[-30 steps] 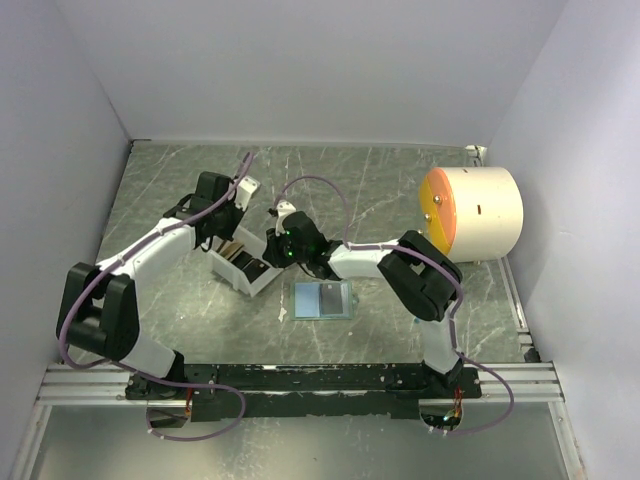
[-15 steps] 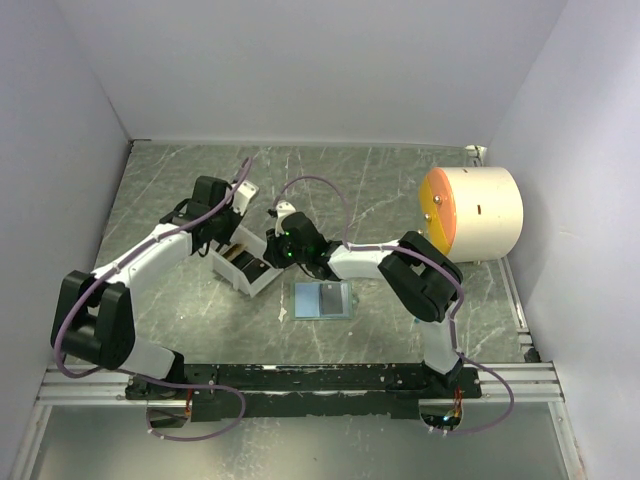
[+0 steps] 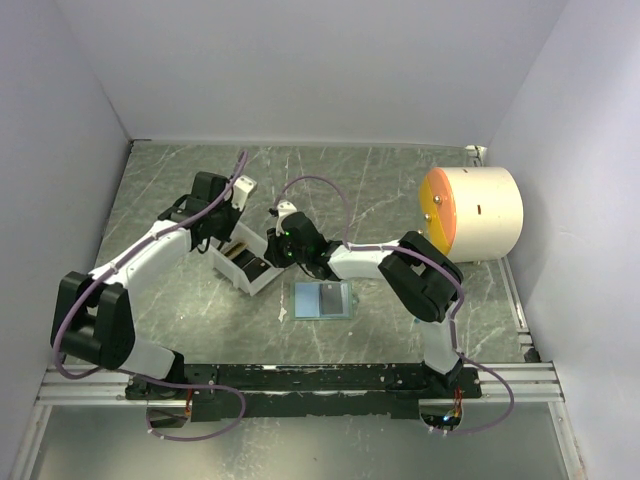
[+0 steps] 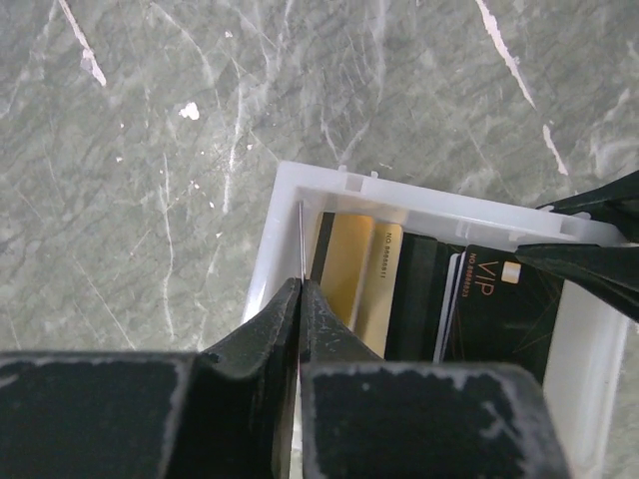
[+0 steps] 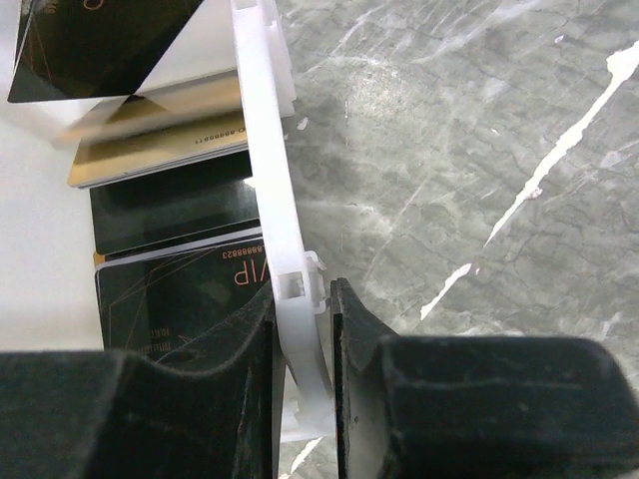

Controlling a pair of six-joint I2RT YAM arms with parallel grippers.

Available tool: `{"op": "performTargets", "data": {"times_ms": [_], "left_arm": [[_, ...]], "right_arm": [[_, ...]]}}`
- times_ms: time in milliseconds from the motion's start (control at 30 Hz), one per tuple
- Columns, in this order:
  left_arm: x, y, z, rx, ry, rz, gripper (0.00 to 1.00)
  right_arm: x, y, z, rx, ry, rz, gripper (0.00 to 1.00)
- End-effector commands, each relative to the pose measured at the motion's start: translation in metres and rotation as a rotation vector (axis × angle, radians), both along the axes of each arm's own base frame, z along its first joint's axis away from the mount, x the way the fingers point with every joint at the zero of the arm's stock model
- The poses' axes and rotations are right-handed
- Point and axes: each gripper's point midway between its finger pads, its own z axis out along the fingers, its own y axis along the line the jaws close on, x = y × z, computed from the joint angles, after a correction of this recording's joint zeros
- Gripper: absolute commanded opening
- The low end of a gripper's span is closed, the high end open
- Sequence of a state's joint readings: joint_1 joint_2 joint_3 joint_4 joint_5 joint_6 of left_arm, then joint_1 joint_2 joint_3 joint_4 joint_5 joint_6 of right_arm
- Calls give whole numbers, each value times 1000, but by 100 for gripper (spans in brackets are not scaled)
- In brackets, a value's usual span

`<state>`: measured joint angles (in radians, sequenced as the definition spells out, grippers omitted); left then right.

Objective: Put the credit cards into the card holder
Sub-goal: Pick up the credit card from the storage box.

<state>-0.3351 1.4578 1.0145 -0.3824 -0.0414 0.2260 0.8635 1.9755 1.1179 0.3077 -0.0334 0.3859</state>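
Observation:
The credit cards lie in a shallow white tray (image 3: pixel 228 270): a gold card (image 4: pixel 361 279), a plain black card (image 4: pixel 419 299) and a black VIP card (image 4: pixel 499 314). My left gripper (image 4: pixel 301 285) is shut on a thin credit card (image 4: pixel 302 239), seen edge-on, at the tray's left wall (image 4: pixel 283 210). My right gripper (image 5: pixel 303 291) is shut on the tray's side wall (image 5: pixel 262 130), beside the VIP card (image 5: pixel 170 289). A dark card (image 5: pixel 90 45) is tilted up at the far end. The card holder (image 3: pixel 325 299) lies open, light blue side up, right of the tray.
A large cream drum with an orange-yellow face (image 3: pixel 475 213) stands at the right. White walls close in the grey marbled table (image 3: pixel 380 190) on three sides. A black rail (image 3: pixel 300 378) runs along the near edge.
My left gripper has shifted slightly up and left over the tray's far end. The right arm, tray and card holder have stayed put.

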Motion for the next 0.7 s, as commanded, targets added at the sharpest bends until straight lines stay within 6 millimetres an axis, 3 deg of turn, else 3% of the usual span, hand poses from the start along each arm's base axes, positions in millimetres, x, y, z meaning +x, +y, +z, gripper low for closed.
{"op": "performTargets", "data": {"times_ms": [0,67,133,333,667], "left_arm": [[-2,4,6,-16,-13,28,17],[-9,3,-10,1,61,2,7],[-12,2,-17,8,88,-17,7],[-5,1,-12,13,77,-14,7],[12,28,53,34,-132,169,7]], "right_arm": [[14,1,19,20,-31,-47,15],[14,2,21,31,-32,-48,15],[13,4,25,47,-33,-44,16],[12,6,26,52,-28,-38,16],[18,8,29,55,-40,-48,16]]}}
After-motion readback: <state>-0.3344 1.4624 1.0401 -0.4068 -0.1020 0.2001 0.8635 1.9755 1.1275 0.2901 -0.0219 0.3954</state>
